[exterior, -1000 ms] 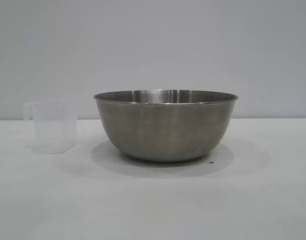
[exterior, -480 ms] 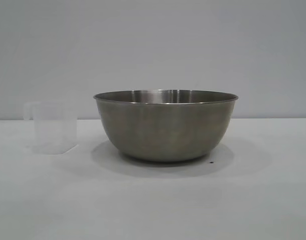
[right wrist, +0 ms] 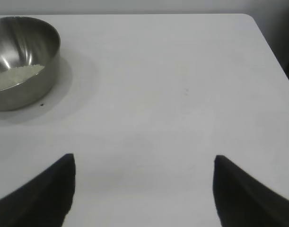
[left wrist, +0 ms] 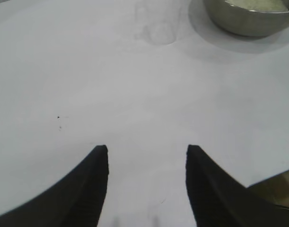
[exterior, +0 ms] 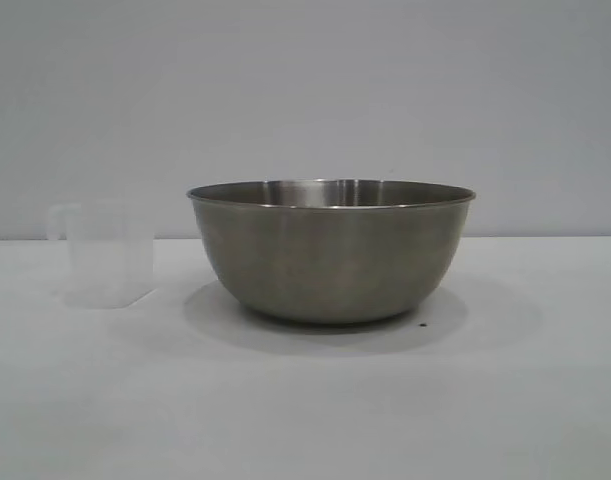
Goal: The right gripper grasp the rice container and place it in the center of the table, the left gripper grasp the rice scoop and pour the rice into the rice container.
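Observation:
The rice container (exterior: 330,250), a large steel bowl, stands upright at the middle of the white table (exterior: 305,420). Off-white rice (right wrist: 14,75) lies inside the rice container (right wrist: 21,61). The rice scoop (exterior: 103,253), a small translucent cup, stands upright on the table left of the bowl, apart from it, and looks empty. My left gripper (left wrist: 146,149) hangs open over bare table, well back from the rice scoop (left wrist: 156,23) and the bowl (left wrist: 250,19). My right gripper (right wrist: 144,158) is open wide over bare table, away from the bowl. Neither gripper shows in the exterior view.
A plain grey wall (exterior: 305,90) stands behind the table. The table's rounded far corner (right wrist: 250,19) shows in the right wrist view. A tiny dark speck (exterior: 422,324) lies beside the bowl's base.

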Tool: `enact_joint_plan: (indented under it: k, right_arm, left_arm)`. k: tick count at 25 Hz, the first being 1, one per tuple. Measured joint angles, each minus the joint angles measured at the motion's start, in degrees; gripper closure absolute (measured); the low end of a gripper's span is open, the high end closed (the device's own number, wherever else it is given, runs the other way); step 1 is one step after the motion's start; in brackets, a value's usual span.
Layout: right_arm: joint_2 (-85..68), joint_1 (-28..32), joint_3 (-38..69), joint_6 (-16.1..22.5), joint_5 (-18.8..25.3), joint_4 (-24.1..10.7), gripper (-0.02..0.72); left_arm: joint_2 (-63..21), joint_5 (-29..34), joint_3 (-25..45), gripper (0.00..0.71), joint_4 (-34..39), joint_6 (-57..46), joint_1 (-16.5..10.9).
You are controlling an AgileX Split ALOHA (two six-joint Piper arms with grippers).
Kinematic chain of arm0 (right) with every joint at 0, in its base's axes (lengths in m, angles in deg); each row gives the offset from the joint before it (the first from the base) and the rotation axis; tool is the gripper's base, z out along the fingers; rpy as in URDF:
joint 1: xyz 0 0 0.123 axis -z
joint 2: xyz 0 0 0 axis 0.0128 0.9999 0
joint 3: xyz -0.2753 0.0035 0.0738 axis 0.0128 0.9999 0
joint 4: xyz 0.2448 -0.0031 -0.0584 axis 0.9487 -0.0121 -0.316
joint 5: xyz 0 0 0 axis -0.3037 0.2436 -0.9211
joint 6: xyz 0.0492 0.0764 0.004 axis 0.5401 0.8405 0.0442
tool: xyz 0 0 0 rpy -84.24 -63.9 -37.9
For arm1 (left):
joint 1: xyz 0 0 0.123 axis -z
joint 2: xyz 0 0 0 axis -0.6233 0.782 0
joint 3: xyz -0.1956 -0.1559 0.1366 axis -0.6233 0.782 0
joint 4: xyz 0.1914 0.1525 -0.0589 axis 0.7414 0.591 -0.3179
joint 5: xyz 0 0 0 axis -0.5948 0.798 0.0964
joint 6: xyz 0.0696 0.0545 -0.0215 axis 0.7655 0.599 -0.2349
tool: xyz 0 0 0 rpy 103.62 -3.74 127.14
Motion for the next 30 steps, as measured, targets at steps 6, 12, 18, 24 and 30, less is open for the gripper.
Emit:
enact_joint_plan:
  k: [6,12,18,24,30]
  right_arm:
    - [0.0,0.0,0.0,0.0,0.0,0.0,0.191]
    - [0.0,0.0,0.0,0.0,0.0,0.0,0.191]
    - [0.0,-0.5,0.0,0.0,0.0,0.0,0.191]
    - [0.0,-2.7,0.0,0.0,0.0,0.0,0.191]
    - [0.0,-2.8,0.0,0.0,0.0,0.0,0.191]
  left_arm:
    - [-2.6,0.0,0.0,0.401,-0.1,0.0,-7.8]
    - [-4.0,0.0,0.0,0.401,-0.1,0.0,-10.8]
    - [-4.0,0.0,0.0,0.401,-0.1,0.0,-11.6]
    - [-4.0,0.0,0.0,0.401,-0.1,0.0,-11.6]
    - [-4.0,0.0,0.0,0.401,-0.1,0.0,-11.6]
